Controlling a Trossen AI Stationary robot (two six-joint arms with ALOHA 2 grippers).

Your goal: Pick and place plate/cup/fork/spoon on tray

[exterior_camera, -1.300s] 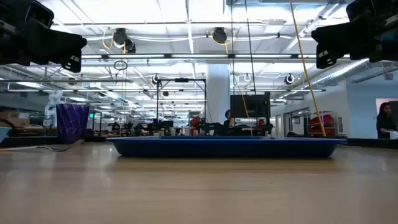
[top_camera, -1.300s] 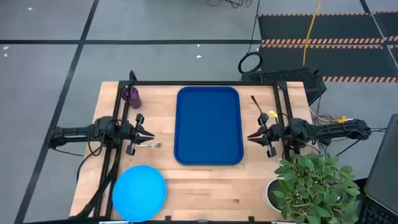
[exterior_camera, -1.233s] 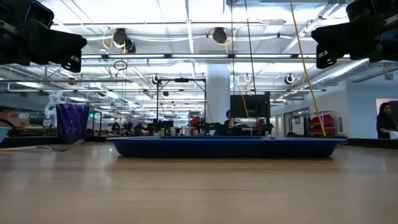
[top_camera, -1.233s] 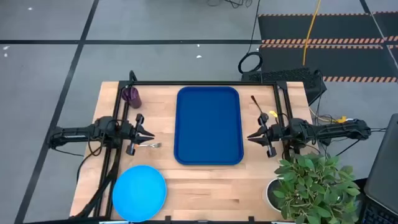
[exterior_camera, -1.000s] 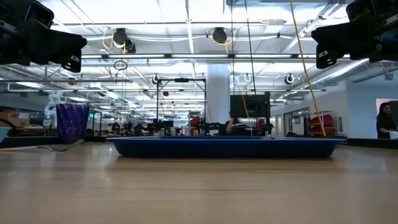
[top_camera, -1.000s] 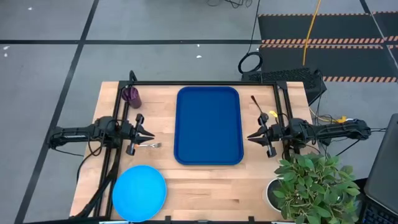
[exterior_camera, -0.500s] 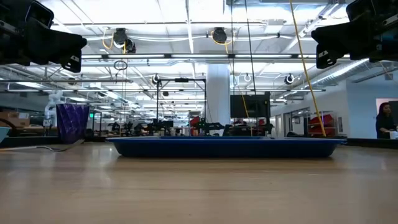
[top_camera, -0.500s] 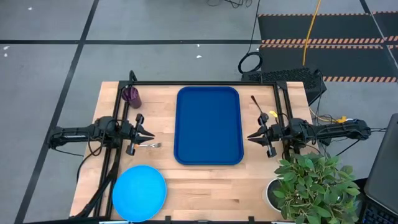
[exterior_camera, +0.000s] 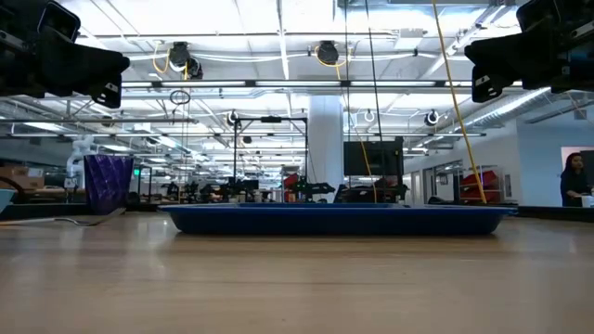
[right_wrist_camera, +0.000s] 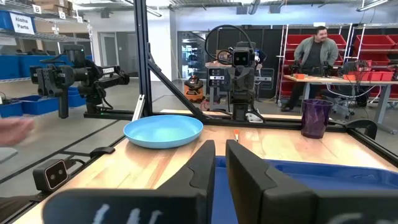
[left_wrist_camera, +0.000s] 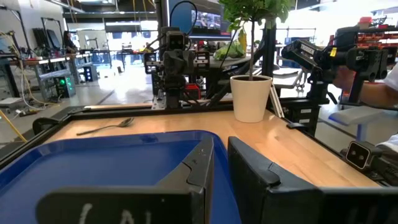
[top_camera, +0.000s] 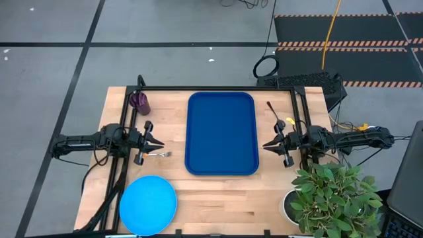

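The dark-blue tray (top_camera: pixel 221 132) lies in the table's middle. The sky-blue plate (top_camera: pixel 148 205) lies flat at the near left, and it also shows in the right wrist view (right_wrist_camera: pixel 163 131). The purple cup (top_camera: pixel 139 101) stands upright at the far left. The fork (top_camera: pixel 158 154) lies flat on the table just left of the tray, under my left gripper's tip. The dark spoon (top_camera: pixel 271 110) lies flat right of the tray. My left gripper (top_camera: pixel 163 143) hovers slightly open left of the tray, pointing at it. My right gripper (top_camera: pixel 264 146) hovers shut right of the tray, also pointing at it.
A potted plant (top_camera: pixel 330 195) stands at the table's near right corner. A black frame (top_camera: pixel 218 89) runs along the far edge and both sides. A person (right_wrist_camera: pixel 317 46) stands beyond the table in the room.
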